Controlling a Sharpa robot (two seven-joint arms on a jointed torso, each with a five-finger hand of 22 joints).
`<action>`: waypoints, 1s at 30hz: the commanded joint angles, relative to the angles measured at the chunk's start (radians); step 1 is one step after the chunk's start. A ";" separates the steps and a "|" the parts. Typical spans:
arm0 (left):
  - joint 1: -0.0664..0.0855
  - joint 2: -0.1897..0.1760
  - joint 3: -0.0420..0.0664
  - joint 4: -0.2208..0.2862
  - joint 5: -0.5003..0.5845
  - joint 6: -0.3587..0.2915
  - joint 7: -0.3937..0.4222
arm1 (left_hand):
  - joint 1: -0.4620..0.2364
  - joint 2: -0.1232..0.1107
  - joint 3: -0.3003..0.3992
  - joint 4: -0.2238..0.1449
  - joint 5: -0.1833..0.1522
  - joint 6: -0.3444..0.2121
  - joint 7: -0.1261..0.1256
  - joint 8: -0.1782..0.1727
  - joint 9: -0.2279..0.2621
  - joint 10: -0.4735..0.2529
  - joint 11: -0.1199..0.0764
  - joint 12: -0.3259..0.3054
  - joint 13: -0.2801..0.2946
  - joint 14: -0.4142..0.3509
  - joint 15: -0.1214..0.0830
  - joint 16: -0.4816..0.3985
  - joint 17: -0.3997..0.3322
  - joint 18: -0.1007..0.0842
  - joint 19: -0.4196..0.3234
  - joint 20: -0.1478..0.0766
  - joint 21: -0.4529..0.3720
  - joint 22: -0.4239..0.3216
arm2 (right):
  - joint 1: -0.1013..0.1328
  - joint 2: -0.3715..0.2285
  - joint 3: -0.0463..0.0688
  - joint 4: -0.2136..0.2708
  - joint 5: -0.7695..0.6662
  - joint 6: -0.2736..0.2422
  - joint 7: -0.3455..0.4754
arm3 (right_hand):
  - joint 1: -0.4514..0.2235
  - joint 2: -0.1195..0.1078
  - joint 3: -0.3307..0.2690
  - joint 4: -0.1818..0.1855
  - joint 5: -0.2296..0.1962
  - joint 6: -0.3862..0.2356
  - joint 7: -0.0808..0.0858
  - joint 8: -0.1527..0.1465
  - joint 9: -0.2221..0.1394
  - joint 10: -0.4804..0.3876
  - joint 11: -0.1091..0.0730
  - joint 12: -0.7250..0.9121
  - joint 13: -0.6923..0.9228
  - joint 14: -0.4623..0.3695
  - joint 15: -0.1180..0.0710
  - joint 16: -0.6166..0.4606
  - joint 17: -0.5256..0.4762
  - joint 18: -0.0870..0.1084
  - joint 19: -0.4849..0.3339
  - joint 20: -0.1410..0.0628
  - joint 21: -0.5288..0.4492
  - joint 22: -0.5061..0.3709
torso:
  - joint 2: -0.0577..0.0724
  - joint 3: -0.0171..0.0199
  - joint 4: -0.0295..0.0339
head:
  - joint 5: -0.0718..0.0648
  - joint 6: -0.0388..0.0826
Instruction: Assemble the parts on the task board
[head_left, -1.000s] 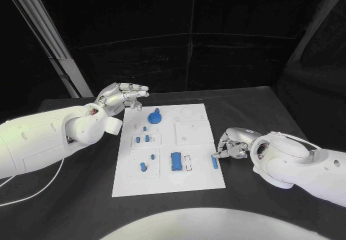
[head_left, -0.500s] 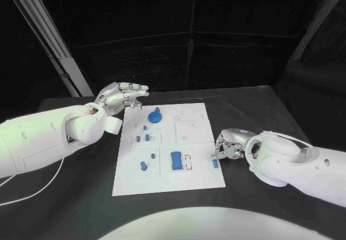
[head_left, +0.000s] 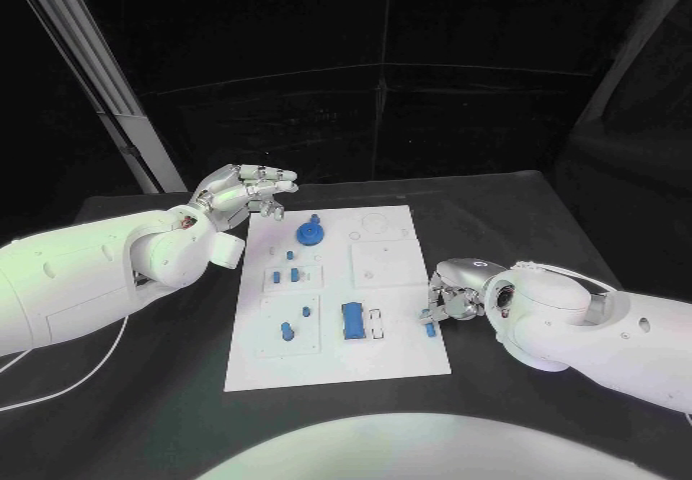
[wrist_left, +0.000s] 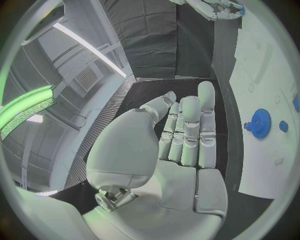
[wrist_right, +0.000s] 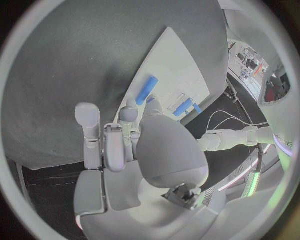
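The white task board (head_left: 332, 370) lies mid-table with several blue parts on it: a gear (head_left: 309, 235) at the far end, a block (head_left: 352, 320) nearer me, and small pieces between. A small blue bar (head_left: 430, 322) lies at the board's right edge. My right hand (head_left: 451, 298) sits just beside that bar, fingers half curled, with nothing in them. In the right wrist view the bar (wrist_right: 147, 90) lies on the board just beyond the right hand (wrist_right: 125, 145). My left hand (head_left: 245, 190) hovers open over the board's far left corner. The left wrist view has that hand (wrist_left: 181, 145) beside the gear (wrist_left: 259, 121).
Black table surface (head_left: 519, 220) surrounds the board on all sides. A white cable (head_left: 58, 385) lies on the table at the near left. A slanted metal post (head_left: 108, 100) stands behind the left arm.
My right hand has edged a little left, closer to the blue bar at the board's edge. The left hand has held still.
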 joint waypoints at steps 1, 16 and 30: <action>0.001 0.000 0.001 0.000 0.004 0.011 0.003 | 0.003 0.007 -0.004 -0.003 -0.002 -0.008 0.001 0.004 -0.001 -0.006 0.001 0.003 0.001 -0.007 0.000 -0.004 -0.001 0.006 -0.007 0.002 -0.004 -0.001 | -0.002 0.009 -0.002 -0.001 -0.052 0.054 -0.006 | -0.004 -0.008 -0.006 -0.003 -0.011 0.009 0.000 0.005 0.002 0.004 -0.006 0.000 0.000 0.063 -0.006 -0.007 0.047 0.006 -0.002 -0.003 -0.006 -0.001 | 0.000 0.0005 0.0002 | 0.000 0.001; 0.001 -0.001 0.000 0.000 0.004 0.013 0.002 | 0.004 0.008 -0.004 -0.005 -0.002 -0.008 0.002 0.005 -0.001 -0.007 0.001 0.006 0.001 -0.008 0.001 -0.004 -0.004 0.006 -0.007 0.002 -0.005 -0.002 | -0.006 0.044 -0.006 -0.004 -0.132 0.110 -0.008 | 0.132 -0.014 0.021 -0.085 -0.008 -0.013 0.007 -0.005 0.009 -0.010 -0.003 -0.026 -0.016 0.060 -0.005 -0.022 0.032 0.008 -0.008 -0.003 -0.024 -0.019 | 0.000 0.0002 0.0010 | 0.001 0.000; 0.000 -0.002 0.000 0.001 0.004 0.014 0.001 | 0.005 0.008 -0.004 -0.005 -0.002 -0.009 0.002 0.005 -0.001 -0.007 0.001 0.006 0.001 -0.009 0.001 -0.004 -0.004 0.006 -0.007 0.002 -0.006 -0.002 | -0.007 0.046 -0.006 0.012 -0.047 0.021 -0.005 | 0.185 0.057 0.111 -0.065 0.171 -0.028 0.020 -0.083 -0.040 -0.007 0.004 -0.026 -0.013 0.065 0.001 -0.014 0.050 0.005 0.006 0.002 -0.016 -0.002 | 0.000 0.0004 -0.0007 | 0.006 -0.001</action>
